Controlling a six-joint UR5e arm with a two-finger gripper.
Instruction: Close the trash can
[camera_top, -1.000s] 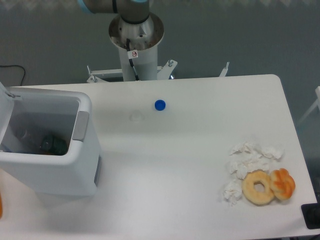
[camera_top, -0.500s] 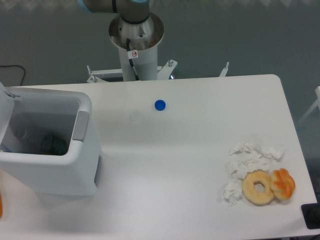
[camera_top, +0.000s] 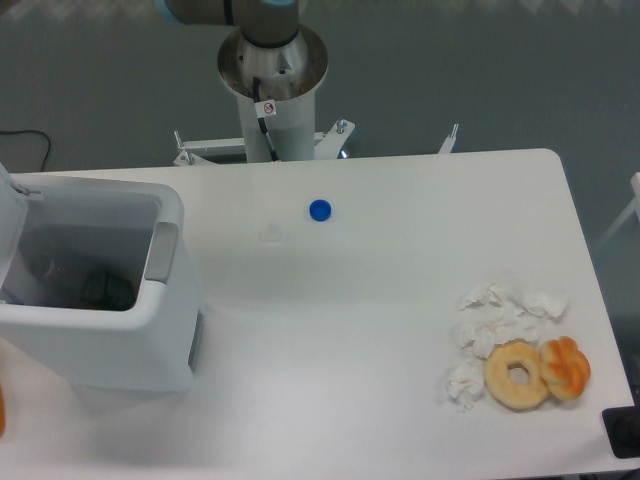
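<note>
The trash can (camera_top: 130, 340) is a large white box-shaped bin at the left of the table. It stands open, and its lid (camera_top: 8, 215) is raised at the far left edge of the frame. A grey push tab (camera_top: 161, 252) sits on its right rim. Dark items lie inside at the bottom. Only the arm's base column (camera_top: 272, 90) and a piece of its upper link show at the top. The gripper is out of view.
A blue bottle cap (camera_top: 320, 210) lies on the table behind the middle, with a faint clear cap (camera_top: 271, 232) to its left. Crumpled white tissues (camera_top: 497, 322), a plain donut (camera_top: 517, 374) and an orange pastry (camera_top: 566, 366) sit at the right front.
</note>
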